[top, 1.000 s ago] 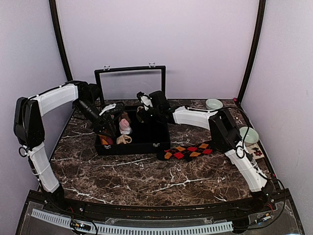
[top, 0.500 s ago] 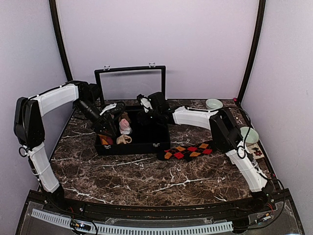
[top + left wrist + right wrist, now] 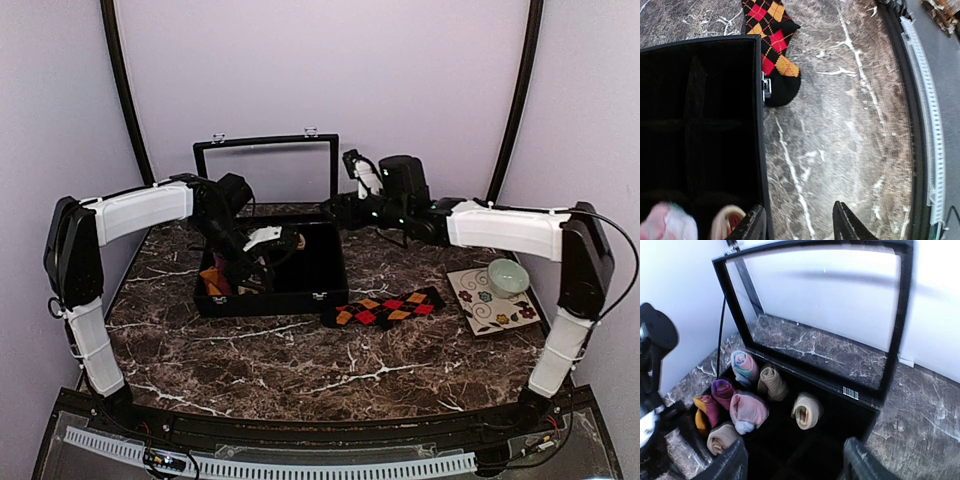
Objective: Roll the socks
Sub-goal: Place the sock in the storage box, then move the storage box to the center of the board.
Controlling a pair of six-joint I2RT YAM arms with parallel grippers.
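A sock (image 3: pixel 385 308) (black, with red and orange diamonds) is laid flat on the tabletop (image 3: pixel 300 365), just off the front right corner of the open case (image 3: pixel 270 302). In the left wrist view its black end is seen against the case's front wall, beside a latch (image 3: pixel 766 86). It is gripped by neither arm.

The left end effector (image 3: pixel 799 220) is held above the case's front wall, with one finger by the wall and the other over the marble. Its fingers are set apart and nothing is seen between them. The right end effector (image 3: pixel 796 455) is held high over the back right of the case, near the upright lid (image 3: pixel 265 143), its fingers spread wide with nothing gripped.

Small rolls (image 3: pixel 747 410) are packed in the left part of the case, and one more is seen apart toward the middle. At the right of the tabletop a flowered plate (image 3: pixel 475 300) is set, with a bowl (image 3: pixel 508 276) on it.
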